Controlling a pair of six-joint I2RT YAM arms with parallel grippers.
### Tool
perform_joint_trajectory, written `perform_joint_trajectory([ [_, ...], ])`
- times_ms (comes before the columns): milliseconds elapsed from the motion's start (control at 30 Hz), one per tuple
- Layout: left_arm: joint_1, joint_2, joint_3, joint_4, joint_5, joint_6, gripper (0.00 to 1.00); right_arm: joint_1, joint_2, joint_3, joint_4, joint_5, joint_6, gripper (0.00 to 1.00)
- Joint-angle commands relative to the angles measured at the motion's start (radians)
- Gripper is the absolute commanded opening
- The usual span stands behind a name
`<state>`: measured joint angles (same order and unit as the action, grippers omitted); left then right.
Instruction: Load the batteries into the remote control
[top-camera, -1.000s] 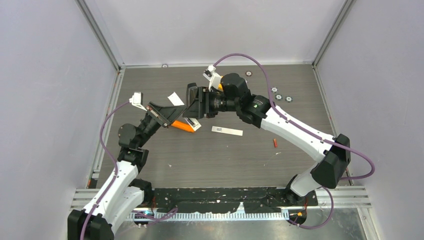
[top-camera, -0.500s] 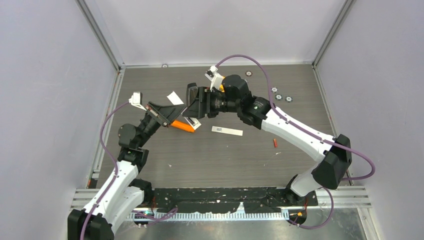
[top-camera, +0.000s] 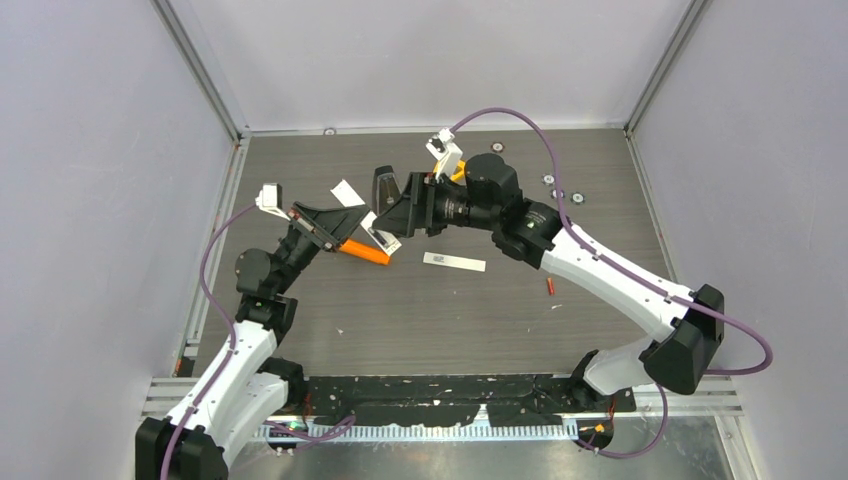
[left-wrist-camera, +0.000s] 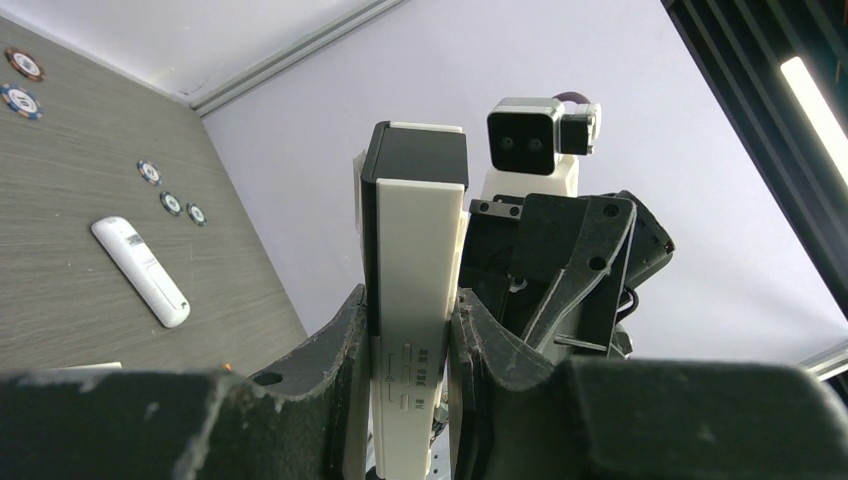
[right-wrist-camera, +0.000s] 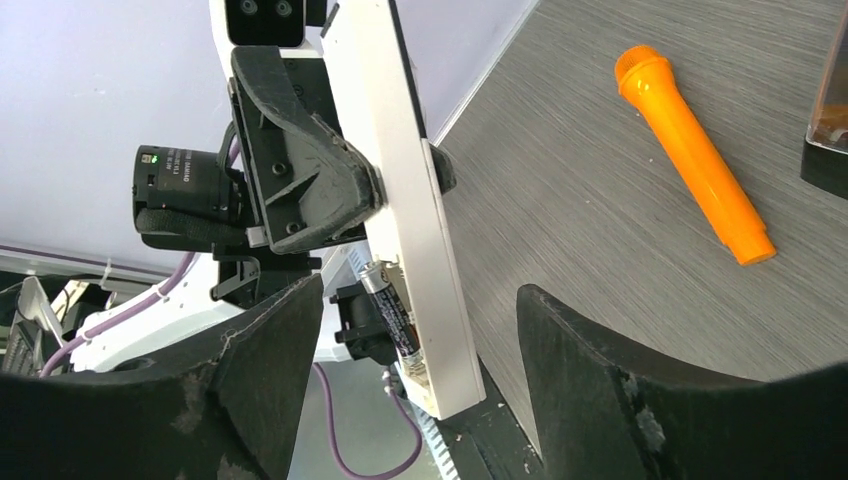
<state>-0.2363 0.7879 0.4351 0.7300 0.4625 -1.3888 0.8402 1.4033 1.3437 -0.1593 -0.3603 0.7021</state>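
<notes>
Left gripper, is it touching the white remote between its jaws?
Touching. The left wrist view shows the left gripper with its jaws pressed against both sides of the white remote, no gap.

The left fingers (left-wrist-camera: 340, 345) clamp a white remote (left-wrist-camera: 415, 300) from both sides, holding it upright with its black end on top. Just behind the remote, to its right, stands the right arm (left-wrist-camera: 575, 250), black, with a pale two-lens camera (left-wrist-camera: 530, 140) above it. Left of the remote, well apart, a second remote (left-wrist-camera: 140, 270) lies flat on the grey table (left-wrist-camera: 60, 200). Beyond that, further left of the held remote, small round discs (left-wrist-camera: 171, 203) are scattered.
</notes>
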Motion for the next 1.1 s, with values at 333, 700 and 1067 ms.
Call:
perform_joint_trajectory([
  [333, 0.0, -0.024, 0.004, 0.074, -0.026, -0.017, 0.0, -0.003, -0.072, -0.044, -0.01, 0.06, -0.077, 0.53],
  [700, 0.0, -0.02, -0.008, 0.105, -0.026, -0.016, 0.0, -0.004, -0.008, 0.008, 0.017, 0.005, 0.052, 0.91],
  [1067, 0.0, -0.019, -0.013, 0.117, -0.015, 0.002, 0.0, -0.004, 0.103, 0.075, 0.075, -0.102, 0.188, 0.9],
])
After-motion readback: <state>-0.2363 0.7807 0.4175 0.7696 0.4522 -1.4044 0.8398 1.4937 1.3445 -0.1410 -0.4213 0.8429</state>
